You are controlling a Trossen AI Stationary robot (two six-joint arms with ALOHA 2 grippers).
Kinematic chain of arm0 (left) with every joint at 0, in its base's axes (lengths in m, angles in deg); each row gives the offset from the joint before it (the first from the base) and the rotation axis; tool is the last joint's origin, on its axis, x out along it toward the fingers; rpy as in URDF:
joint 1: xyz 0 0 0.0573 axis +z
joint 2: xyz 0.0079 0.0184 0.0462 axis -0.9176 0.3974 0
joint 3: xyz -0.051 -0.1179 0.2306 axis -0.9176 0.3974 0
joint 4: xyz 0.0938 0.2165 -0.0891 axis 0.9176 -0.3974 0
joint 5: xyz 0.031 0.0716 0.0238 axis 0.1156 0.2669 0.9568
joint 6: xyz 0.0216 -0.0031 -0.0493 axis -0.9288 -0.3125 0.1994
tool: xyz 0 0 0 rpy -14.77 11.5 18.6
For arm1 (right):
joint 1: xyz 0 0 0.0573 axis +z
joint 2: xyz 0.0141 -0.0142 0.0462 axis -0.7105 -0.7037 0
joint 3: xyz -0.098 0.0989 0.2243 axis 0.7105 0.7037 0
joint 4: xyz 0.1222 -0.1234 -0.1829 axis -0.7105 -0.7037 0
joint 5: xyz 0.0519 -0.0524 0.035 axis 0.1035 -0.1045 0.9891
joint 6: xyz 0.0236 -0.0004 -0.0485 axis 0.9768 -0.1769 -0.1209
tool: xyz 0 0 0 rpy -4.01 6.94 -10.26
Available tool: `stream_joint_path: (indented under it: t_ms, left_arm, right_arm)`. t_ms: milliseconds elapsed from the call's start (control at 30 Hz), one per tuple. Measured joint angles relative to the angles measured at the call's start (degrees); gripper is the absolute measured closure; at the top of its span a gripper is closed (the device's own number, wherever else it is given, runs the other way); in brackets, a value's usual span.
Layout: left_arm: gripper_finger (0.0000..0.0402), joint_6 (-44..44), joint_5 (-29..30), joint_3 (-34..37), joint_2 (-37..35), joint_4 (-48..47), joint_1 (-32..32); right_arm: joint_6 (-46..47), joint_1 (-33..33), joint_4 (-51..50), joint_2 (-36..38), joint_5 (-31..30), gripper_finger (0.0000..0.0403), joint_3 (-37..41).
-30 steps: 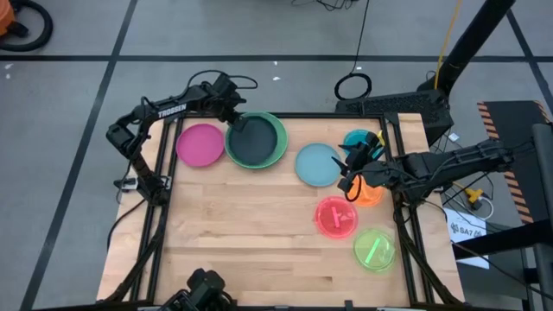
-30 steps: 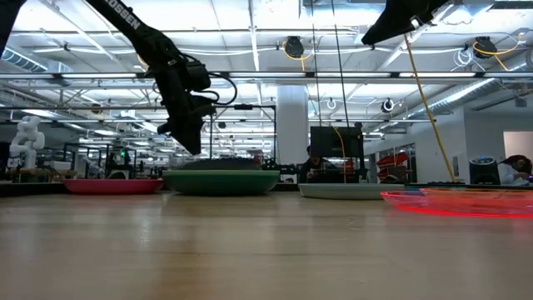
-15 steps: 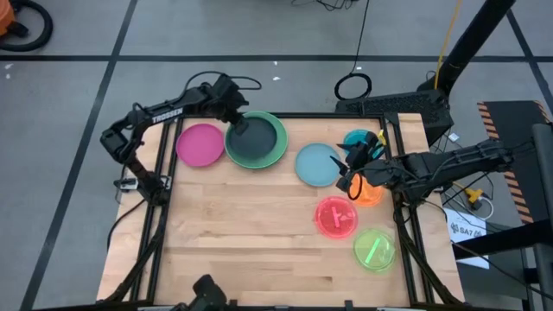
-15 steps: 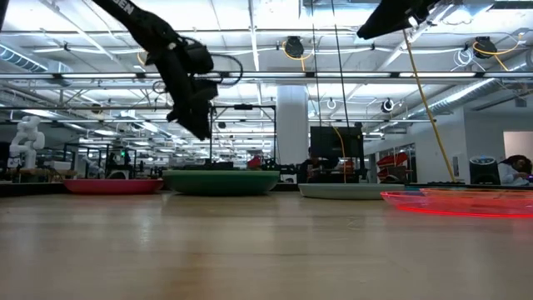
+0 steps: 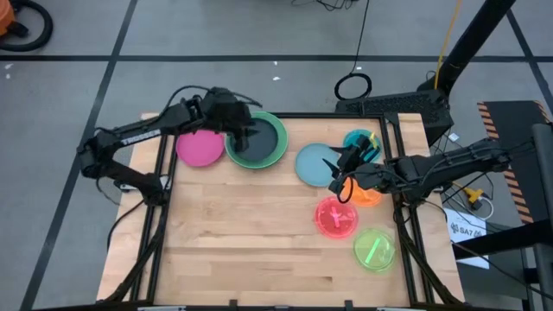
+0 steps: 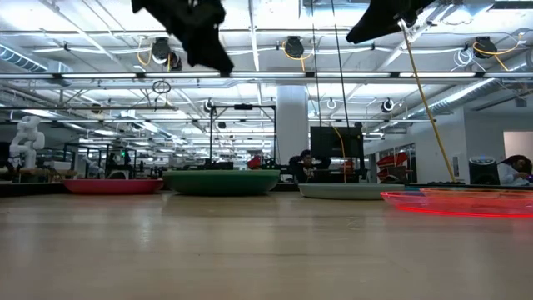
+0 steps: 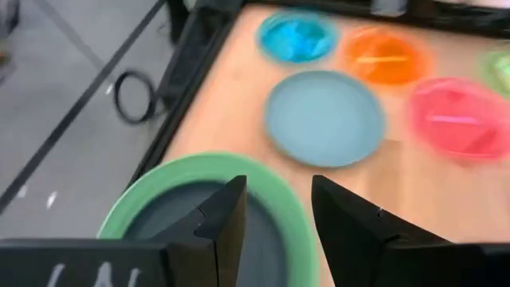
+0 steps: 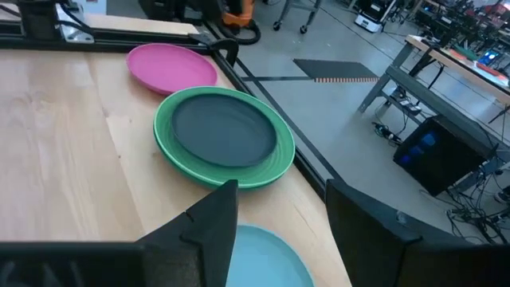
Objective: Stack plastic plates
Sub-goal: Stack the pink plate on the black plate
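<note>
We see the left gripper (image 5: pixel 244 136) raised above the stack at the bench's (image 5: pixel 242 233) far edge, near the far left corner, its fingers (image 7: pixel 227 219) parted by a narrow gap and holding nothing. That stack is a dark plate (image 5: pixel 256 140) nested in a green plate (image 5: pixel 278 151), and in the low view it sits flat on the wood with the gripper well above it. Just beside it, closer to the far left corner, lies the magenta plate (image 5: pixel 199 143), flat and alone. The right gripper (image 5: pixel 335 169) hangs over the near-right rim of the pale blue plate (image 5: pixel 313 164), which lies toward the far right part of the bench; its fingers (image 8: pixel 209 223) stand about half open and empty. Along the right edge we find the small translucent plates: the teal plate (image 5: pixel 357 139) in the far right corner, the orange plate (image 5: pixel 369 193) just nearer and partly hidden under the right arm, then the pink plate (image 5: pixel 335 217), and the lime plate (image 5: pixel 374 250) nearest the front. From the left wrist view the pale blue plate lies apart from the green stack, with bare wood between them. The front left part and the middle of the bench carry no plates.
</note>
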Motion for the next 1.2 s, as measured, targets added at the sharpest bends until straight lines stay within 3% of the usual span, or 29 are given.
stream_joint_path:
  t_ms: [300,600,833,1200]
  left_arm:
    - [0.0252,1.6,1.1,0.0,-5.1,-6.9,-9.0]
    - [0.0252,6.5,12.4,0.0,-4.6,-18.1,-14.8]
    - [0.0252,6.7,18.8,0.6,-4.6,-29.1,-14.4]
    - [0.0252,7.4,19.6,13.9,-4.6,-29.3,-7.6]
  right_arm:
    - [3.9,0.0,0.4,-0.5,0.0,0.0220,0.0]
    - [4.5,0.1,0.4,-0.5,1.7,0.0220,0.0]
    - [4.5,0.1,0.3,-0.5,1.6,0.0220,0.0]
    - [4.0,0.0,-0.1,-0.5,1.6,0.0220,0.0]
